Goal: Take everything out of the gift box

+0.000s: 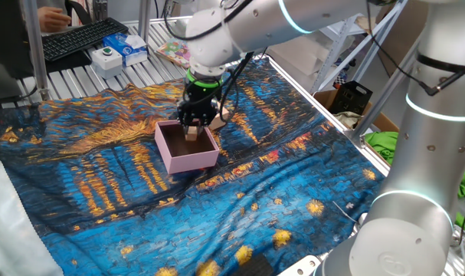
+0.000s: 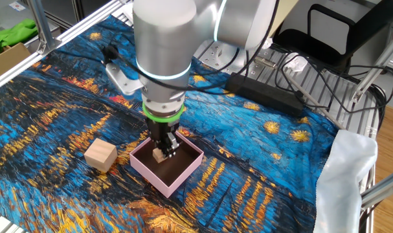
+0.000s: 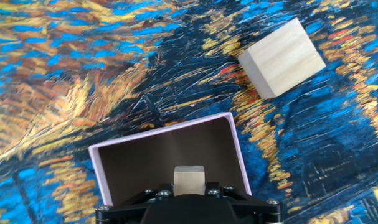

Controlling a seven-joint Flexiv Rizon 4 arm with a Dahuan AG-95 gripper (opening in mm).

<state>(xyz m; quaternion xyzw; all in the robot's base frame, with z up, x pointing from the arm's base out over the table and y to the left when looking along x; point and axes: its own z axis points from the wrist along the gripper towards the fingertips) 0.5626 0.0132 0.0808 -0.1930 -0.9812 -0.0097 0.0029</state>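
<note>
The pink gift box (image 2: 183, 182) with a dark brown inside sits on the painted cloth; it also shows in both fixed views (image 1: 194, 160) and in the hand view (image 3: 99, 168). My gripper (image 2: 162, 153) reaches down into the box, its fingers closed on the small tan cube (image 2: 159, 155), which shows between them in the hand view (image 3: 189, 176). I cannot tell whether the cube touches the box floor. The larger wooden block (image 2: 100, 155) lies on the cloth outside the box, to its left; in the hand view (image 3: 282, 57) it is up and to the right.
The blue-and-gold cloth (image 2: 67, 97) has wrinkles around the box. A blue-and-white carton (image 1: 131, 47) and a keyboard (image 1: 79, 37) lie at the far table edge. A black power strip (image 2: 264, 94) and cables lie past the cloth.
</note>
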